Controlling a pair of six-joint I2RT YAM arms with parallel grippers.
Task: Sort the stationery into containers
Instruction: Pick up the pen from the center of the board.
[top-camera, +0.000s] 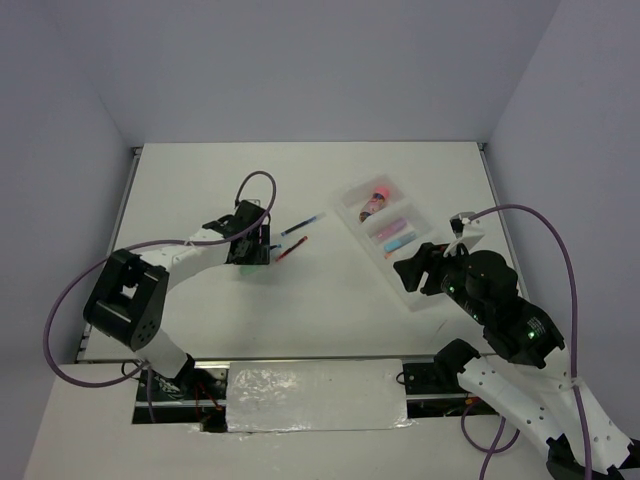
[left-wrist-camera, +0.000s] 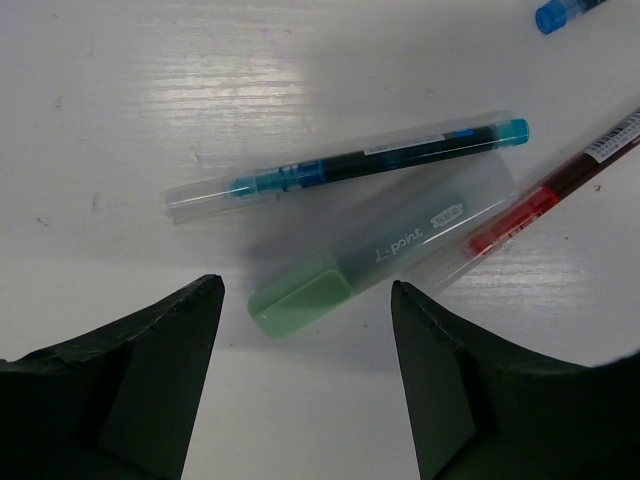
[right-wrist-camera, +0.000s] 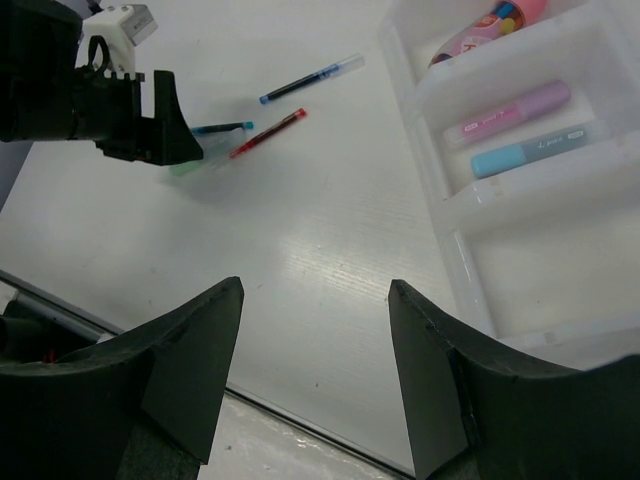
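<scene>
At the bench's (top-camera: 350, 330) right, the tray (right-wrist-camera: 540, 280) holds three items (right-wrist-camera: 505, 112); a green highlighter (left-wrist-camera: 340, 275) and three pens (right-wrist-camera: 265, 133) lie unsorted left, beneath wide left fingers (left-wrist-camera: 150, 380); right fingers (right-wrist-camera: 170, 370) wide, empty.

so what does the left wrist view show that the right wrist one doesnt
Only the left wrist view: the lettering on the green highlighter, its clear end apparently touching the red pen, and the gap either side of it between the open left gripper fingers.

Only the right wrist view: the tray, with a pink cylinder in its far compartment and the purple highlighter and blue highlighter in the middle one, plus the open right gripper.

Both: left gripper, green highlighter, red pen, teal pen, dark-blue pen.
</scene>
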